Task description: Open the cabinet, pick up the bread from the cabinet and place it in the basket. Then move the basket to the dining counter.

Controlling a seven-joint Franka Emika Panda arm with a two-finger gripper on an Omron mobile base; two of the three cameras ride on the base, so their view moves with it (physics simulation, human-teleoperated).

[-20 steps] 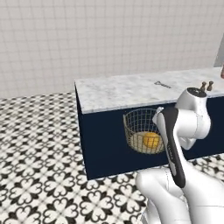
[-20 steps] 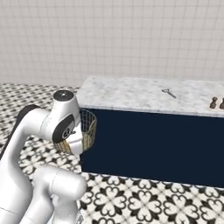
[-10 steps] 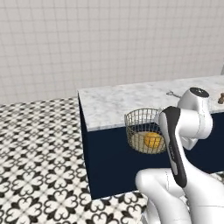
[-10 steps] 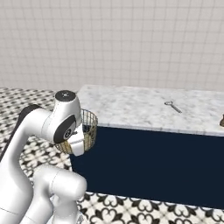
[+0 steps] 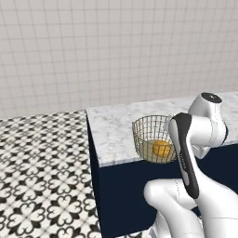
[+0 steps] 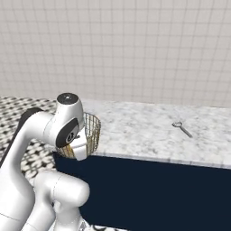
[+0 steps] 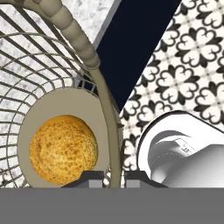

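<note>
The wire basket (image 5: 149, 135) hangs over the near left corner of the dining counter (image 5: 111, 130), which has a marble top and navy sides. In the hand view my gripper (image 7: 114, 177) is shut on the basket's rim (image 7: 109, 131), with one fingertip on each side of the wire. The round golden bread (image 7: 63, 148) lies on the basket's floor; it also shows through the mesh as bread (image 5: 161, 148). From the right, the basket (image 6: 92, 131) sits just beyond my hand, above the counter (image 6: 144, 131) edge. The cabinet is out of view.
A small metal utensil (image 6: 182, 128) lies on the marble further right. Black-and-white patterned floor (image 5: 42, 176) spreads to the left of the counter. A tiled wall (image 5: 116, 51) stands behind.
Both base views have shifted: the counter has come closer and larger. The basket, still gripped, was in front of the navy side and is now above the marble edge.
</note>
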